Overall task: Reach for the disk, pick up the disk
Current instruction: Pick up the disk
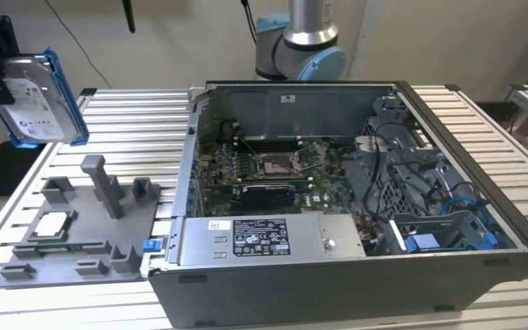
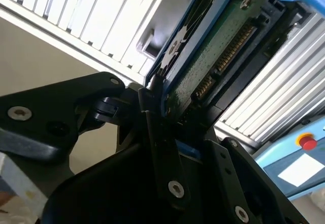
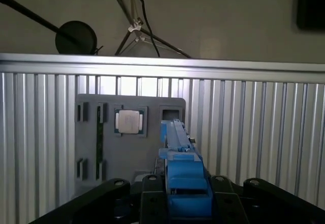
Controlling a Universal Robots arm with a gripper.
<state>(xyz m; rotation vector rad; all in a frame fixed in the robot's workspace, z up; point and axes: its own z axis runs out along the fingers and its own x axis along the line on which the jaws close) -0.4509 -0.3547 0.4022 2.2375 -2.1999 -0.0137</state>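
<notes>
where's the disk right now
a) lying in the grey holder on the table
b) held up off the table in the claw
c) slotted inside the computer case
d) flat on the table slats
B: in the exterior view the disk hangs upright in the air above the grey holder, and in the second wrist view the claw is clamped on it.

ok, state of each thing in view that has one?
disk: off the table, on edge, clamped in the gripper.
gripper: shut on the disk.
computer case: open, side panel off, board exposed.
chip: seated in a pocket of the grey fixture.
grey fixture: flat on the table.
</notes>
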